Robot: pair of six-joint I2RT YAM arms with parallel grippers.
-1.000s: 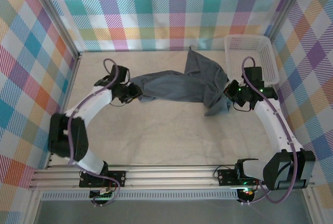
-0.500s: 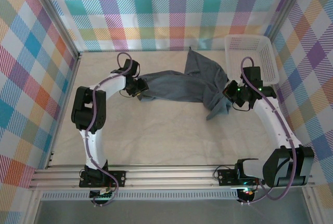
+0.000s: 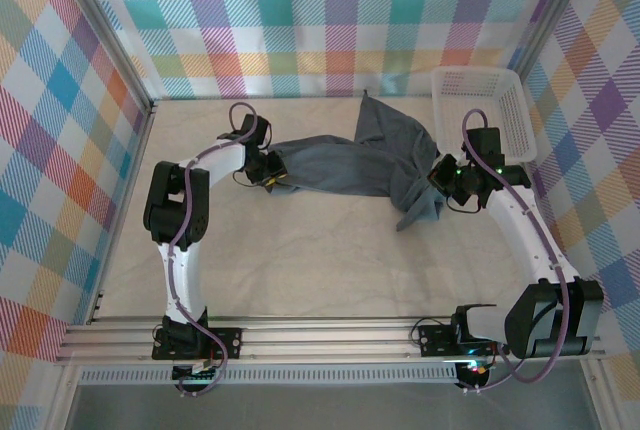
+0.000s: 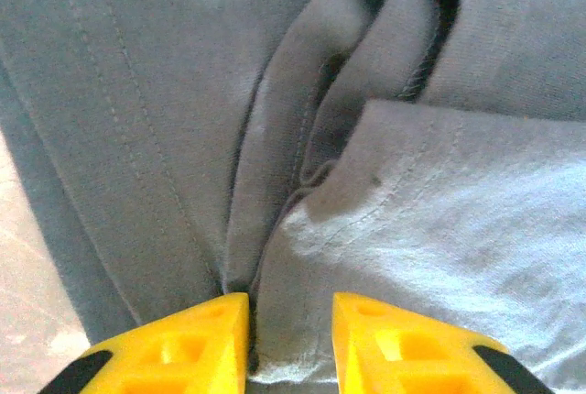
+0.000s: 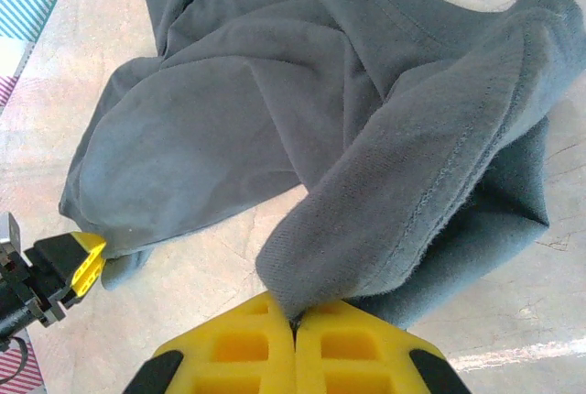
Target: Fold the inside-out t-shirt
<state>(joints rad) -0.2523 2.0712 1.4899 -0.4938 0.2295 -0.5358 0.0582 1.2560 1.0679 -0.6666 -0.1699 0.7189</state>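
Observation:
The slate-grey t-shirt lies mostly on the table between both grippers, its right end lifted and its seams showing. My left gripper is part open at its left end. In the left wrist view the yellow fingers stand a little apart, with the shirt's hem bunched between them. My right gripper holds the right end. There its fingers are pressed together on a thin edge of the t-shirt. A corner of the shirt droops below that hand, and another part trails back towards the wall. My left gripper's finger shows at the shirt's far corner.
A white mesh basket stands at the back right, close behind my right arm. Plaid walls enclose the beige table on three sides. The left arm's elbow is folded near the left wall.
My left gripper has moved right, slightly back and down over the shirt's end, and its elbow has swung back. The shirt lies much as before. The right arm has barely moved.

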